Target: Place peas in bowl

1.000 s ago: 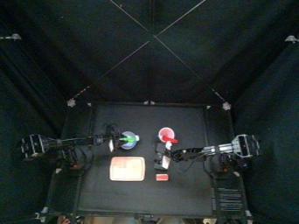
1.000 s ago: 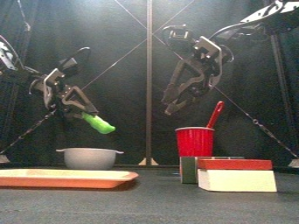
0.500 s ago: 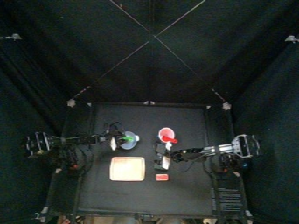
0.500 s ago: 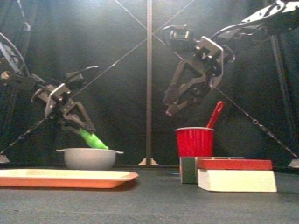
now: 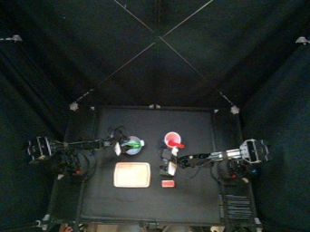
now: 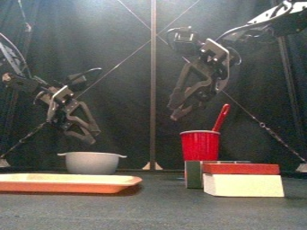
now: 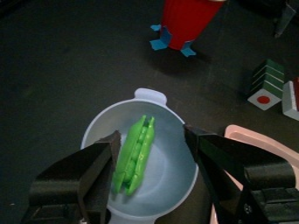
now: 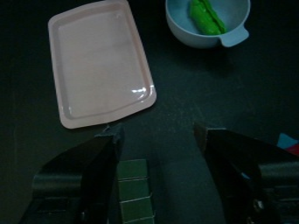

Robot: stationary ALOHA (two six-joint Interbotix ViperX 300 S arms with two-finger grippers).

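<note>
- No brand, label or writing can be read on anything in view.
- The peas (image 7: pixel 135 155) lie inside the bowl (image 7: pixel 176 175), a green pod against its pale wall.
- The left gripper (image 7: pixel 152 149) hangs just above the bowl, jaws spread wide and empty.
- The right gripper (image 8: pixel 158 144) is raised over the table (image 5: pixel 194 190), jaws apart and gripping nothing, near a pink tray (image 8: pixel 100 66).
- The table is black and matte; black curtains (image 5: pixel 72 54) close it in on all sides.
- A red cup (image 6: pixel 200 145) stands at the back.
</note>
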